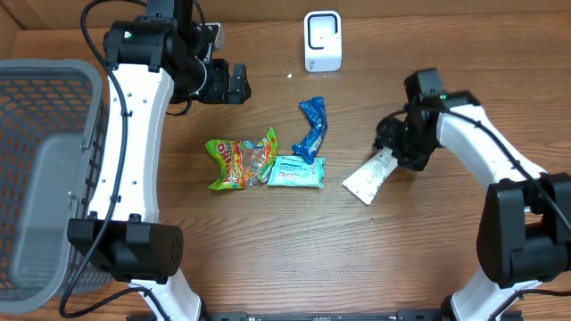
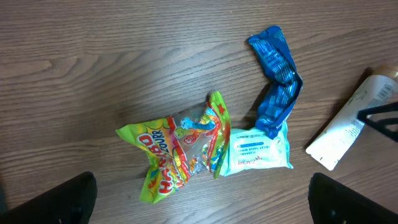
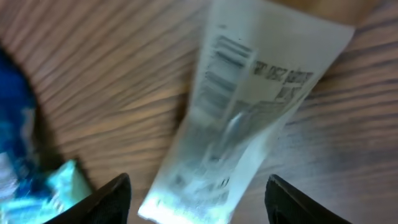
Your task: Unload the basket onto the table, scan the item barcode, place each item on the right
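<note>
A white tube (image 1: 370,178) with printed text and a barcode lies on the wooden table at the right. My right gripper (image 1: 397,143) hovers over its upper end. In the right wrist view the tube (image 3: 242,118) runs between the two fingers (image 3: 115,199), with a gap on each side, so the gripper (image 3: 199,202) is open. The white scanner (image 1: 322,40) stands at the back centre. My left gripper (image 1: 227,82) hangs wide open and empty above the back left, and the left wrist view shows it (image 2: 202,205) looking down on the candy bag, wipes pack and blue wrapper, with the tube (image 2: 351,124) at the right edge.
A green candy bag (image 1: 241,160), a teal wipes pack (image 1: 296,171) and a blue wrapper (image 1: 312,125) lie together mid-table. They appear again as candy bag (image 2: 177,152), wipes pack (image 2: 258,149) and wrapper (image 2: 277,81). A grey mesh basket (image 1: 36,160) fills the left edge.
</note>
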Controlling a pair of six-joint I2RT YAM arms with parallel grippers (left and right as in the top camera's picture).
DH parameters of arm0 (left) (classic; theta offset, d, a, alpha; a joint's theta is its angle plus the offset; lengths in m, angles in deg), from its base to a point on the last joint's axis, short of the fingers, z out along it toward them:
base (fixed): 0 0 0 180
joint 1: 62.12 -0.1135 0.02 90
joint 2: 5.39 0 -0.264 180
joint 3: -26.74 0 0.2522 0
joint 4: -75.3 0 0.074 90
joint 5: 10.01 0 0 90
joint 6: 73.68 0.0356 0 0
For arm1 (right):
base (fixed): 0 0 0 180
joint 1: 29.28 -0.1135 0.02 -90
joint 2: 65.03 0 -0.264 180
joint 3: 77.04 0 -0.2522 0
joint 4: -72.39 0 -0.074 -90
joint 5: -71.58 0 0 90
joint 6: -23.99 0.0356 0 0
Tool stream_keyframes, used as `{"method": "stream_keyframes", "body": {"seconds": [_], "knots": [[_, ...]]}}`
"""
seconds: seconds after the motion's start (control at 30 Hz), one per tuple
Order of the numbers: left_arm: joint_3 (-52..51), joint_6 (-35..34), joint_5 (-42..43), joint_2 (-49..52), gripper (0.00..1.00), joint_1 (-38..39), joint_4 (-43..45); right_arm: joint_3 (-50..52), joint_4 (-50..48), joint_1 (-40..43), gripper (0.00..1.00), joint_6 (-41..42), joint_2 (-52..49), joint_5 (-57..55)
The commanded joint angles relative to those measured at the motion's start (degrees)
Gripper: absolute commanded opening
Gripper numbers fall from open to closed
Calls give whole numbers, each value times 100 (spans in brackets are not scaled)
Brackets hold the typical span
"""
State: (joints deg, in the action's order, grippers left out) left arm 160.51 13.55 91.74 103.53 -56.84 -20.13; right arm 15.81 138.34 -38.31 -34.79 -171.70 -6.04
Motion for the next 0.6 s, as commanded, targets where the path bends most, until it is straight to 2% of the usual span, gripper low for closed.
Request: {"method": "stream_keyframes", "body": {"seconds": [0.0,0.3,0.57], "knots": [[96,109,-17,-26,100,37,4,356,-363,-11,68,339,26,-319],[94,109,-17,-26,100,37,4,632,-1001,-11,63,-44,26,-691],[96,109,-20,-26,100,37,4,907,-1504,-11,50,-979,26,-831]]}}
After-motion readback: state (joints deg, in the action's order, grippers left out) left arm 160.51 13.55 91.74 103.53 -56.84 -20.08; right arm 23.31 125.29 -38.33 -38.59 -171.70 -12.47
